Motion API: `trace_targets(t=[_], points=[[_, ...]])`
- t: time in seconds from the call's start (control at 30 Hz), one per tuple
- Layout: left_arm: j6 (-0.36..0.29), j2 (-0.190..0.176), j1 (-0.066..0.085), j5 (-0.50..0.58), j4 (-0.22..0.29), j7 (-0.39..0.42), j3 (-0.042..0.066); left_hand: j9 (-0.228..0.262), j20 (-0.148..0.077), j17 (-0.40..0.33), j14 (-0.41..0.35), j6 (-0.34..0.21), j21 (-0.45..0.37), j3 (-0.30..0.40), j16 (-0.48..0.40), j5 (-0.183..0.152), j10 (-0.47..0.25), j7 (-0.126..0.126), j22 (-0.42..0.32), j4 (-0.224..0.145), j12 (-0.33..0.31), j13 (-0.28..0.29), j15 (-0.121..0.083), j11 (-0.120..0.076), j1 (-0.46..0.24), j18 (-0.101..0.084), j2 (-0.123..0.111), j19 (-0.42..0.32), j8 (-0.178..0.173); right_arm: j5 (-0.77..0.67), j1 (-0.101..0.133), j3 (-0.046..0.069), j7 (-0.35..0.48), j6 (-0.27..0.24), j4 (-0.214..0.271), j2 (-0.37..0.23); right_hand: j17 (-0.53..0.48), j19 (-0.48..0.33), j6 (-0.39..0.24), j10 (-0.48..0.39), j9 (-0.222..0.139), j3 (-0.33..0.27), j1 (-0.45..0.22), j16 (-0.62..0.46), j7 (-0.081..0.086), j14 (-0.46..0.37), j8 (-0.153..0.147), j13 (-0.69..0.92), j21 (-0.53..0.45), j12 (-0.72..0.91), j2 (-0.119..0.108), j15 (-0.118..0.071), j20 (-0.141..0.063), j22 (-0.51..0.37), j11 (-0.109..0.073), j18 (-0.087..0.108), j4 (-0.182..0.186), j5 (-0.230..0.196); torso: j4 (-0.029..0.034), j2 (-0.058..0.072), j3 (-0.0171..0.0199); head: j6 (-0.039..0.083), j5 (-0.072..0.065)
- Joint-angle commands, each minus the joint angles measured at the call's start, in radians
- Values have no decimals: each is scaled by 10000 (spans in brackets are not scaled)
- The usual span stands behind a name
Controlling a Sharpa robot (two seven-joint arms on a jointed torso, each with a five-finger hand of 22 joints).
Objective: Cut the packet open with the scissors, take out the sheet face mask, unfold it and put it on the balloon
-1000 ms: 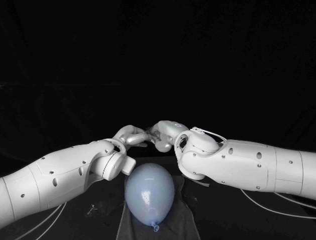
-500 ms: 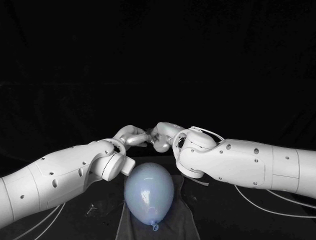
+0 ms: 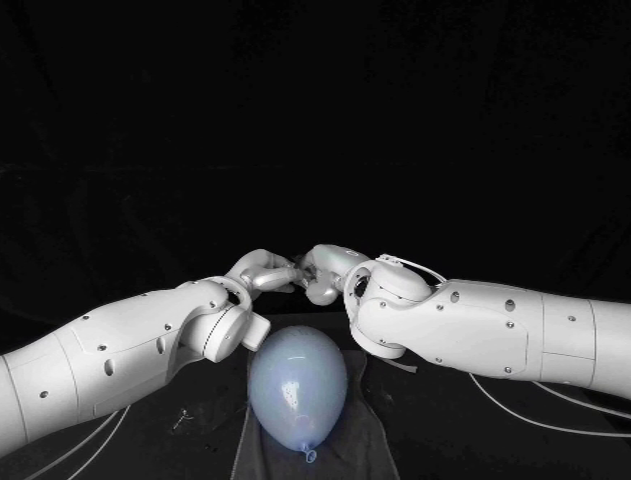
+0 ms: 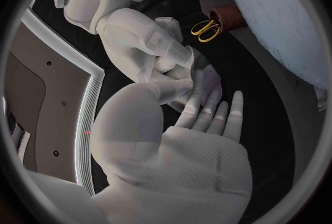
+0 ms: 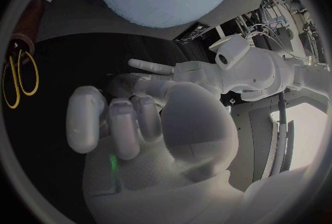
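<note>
The pale blue balloon (image 3: 298, 380) lies on its side on a dark cloth (image 3: 369, 425) close in front of me, knot toward me. Just beyond it my left hand (image 3: 262, 270) and right hand (image 3: 324, 270) meet fingertip to fingertip. In the left wrist view a small pale, glossy folded piece, seemingly the sheet mask (image 4: 207, 84), sits pinched between them. My right hand's (image 5: 114, 121) fingers curl in on it, while the left hand (image 5: 157, 76) keeps one finger straight. The yellow-handled scissors (image 4: 202, 27) stand in a brown holder (image 4: 224, 16) beside the balloon (image 4: 290, 19).
Both forearms flank the balloon closely. A small pale scrap (image 3: 183, 415) lies on the table left of the cloth. White cables (image 3: 546, 420) trail under my right arm. The scissors (image 5: 19, 77) stand off to one side of the hands.
My right forearm has edged slightly toward the left and nearer the balloon. The hands stay joined at the same spot, and the balloon has not moved.
</note>
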Motion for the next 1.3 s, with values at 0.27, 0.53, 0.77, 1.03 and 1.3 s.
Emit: trace_targets(t=[0.27, 0.53, 0.77, 1.03, 1.3], points=[[392, 34, 20, -94, 123, 383, 17, -17, -5, -35, 160, 163, -132, 511, -147, 484, 78, 176, -104, -440, 72, -10, -4, -41, -165, -73, -55, 142, 247, -15, 11, 1, -103, 972, -400, 165, 2626, 54, -257, 314, -73, 75, -91, 53, -4, 1062, -46, 1677, 9, -31, 35, -69, -25, 996, -111, -40, -57, -28, 7, -7, -14, -56, -61], [454, 20, 20, -59, 156, 562, 17, -30, -5, -48, 199, 197, -205, 535, -212, 779, 96, 151, -160, -476, 80, -14, -8, -55, -247, -73, -79, 179, 289, 33, 16, 0, -95, 1064, -550, 239, 2626, 58, -333, 318, -98, 75, -100, 53, -3, 1062, -49, 1682, 17, -25, 46, -79, -33, 1004, -126, -42, -63, -46, 0, 2, -11, -60, -102], [510, 14, 20, -11, 204, 783, 17, -41, -6, -59, 215, 225, -261, 549, -265, 1011, 72, 124, -194, -501, 63, -22, -8, -64, -310, -72, -86, 193, 320, 332, 17, -3, -36, 1386, -603, 283, 2626, 63, -77, 340, -24, 96, -110, 53, -34, 1062, 20, 1709, 27, 7, 89, -115, -62, 1019, -170, -44, -78, -10, -8, 0, -10, -62, -120], [462, 5, 20, 10, 170, 829, 16, -50, -7, -64, 236, 234, -289, 560, -292, 1142, 84, 114, -207, -511, 56, -23, -11, -70, -344, -70, -80, 217, 332, 544, 19, -6, 42, 1609, -375, 138, 2626, 72, 829, 348, 214, 139, -190, 53, -155, 1062, 239, 1717, 51, 15, 136, -262, -190, 1061, -342, -48, -134, 27, -3, -7, -1, -71, -141], [410, -21, 20, 18, 104, 793, 16, -53, -7, -63, 252, 237, -298, 563, -298, 1188, 94, 114, -210, -514, 56, -23, -13, -72, -357, -70, -79, 226, 336, 499, 29, -6, 86, 1450, 104, -225, 2626, 77, 1188, 360, 302, 157, -236, 53, -189, 1062, 325, 1731, 59, 29, 147, -297, -232, 1077, -367, -52, -141, 20, -11, 0, 6, -54, -142]])
